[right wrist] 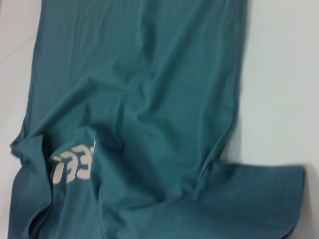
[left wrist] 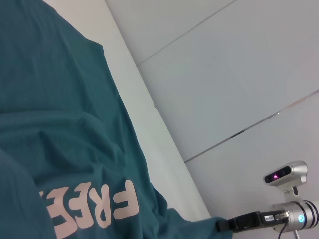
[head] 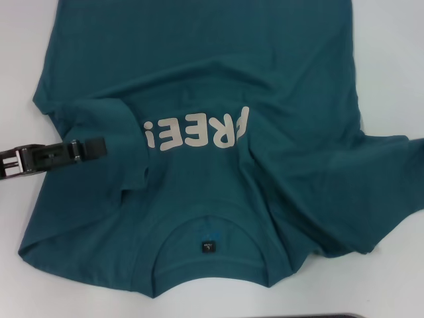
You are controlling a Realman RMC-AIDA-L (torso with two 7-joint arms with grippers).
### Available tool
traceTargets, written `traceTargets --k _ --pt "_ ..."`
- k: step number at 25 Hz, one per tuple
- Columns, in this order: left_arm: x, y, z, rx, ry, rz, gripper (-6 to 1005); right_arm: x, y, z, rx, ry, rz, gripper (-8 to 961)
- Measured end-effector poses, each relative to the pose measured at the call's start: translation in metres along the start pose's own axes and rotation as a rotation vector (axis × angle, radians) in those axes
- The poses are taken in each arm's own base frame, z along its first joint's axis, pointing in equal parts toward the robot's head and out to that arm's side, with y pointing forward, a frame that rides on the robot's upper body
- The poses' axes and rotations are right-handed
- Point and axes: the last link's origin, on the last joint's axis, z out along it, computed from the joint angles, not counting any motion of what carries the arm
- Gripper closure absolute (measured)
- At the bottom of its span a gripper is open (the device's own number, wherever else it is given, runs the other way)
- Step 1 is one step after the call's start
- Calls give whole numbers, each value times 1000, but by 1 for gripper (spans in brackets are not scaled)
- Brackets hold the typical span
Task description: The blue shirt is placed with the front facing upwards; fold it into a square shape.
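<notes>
On the white table the blue shirt lies rumpled, left gripper open above its folded-in sleeve.

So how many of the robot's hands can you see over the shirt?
1. The left hand reaches in from the left edge over the folded-in sleeve of the blue shirt, beside the "FREE!" lettering. The right hand is out of the head view.

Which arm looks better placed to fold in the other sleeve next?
Probably the right: the unfolded sleeve of the blue shirt lies spread on that side. The left gripper rests over the sleeve already folded in, on the far side.
</notes>
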Motion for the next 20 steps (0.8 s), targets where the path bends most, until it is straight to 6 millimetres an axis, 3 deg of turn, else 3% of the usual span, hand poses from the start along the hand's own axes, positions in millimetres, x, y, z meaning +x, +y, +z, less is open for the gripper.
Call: traceTargets --k 12,20 --pt "1 0 -8 0 35 -11 156 -17 -3 -20 48 -94 26 934" --pt "1 0 -7 -1 34 -10 156 -14 4 -14 7 -58 14 933"
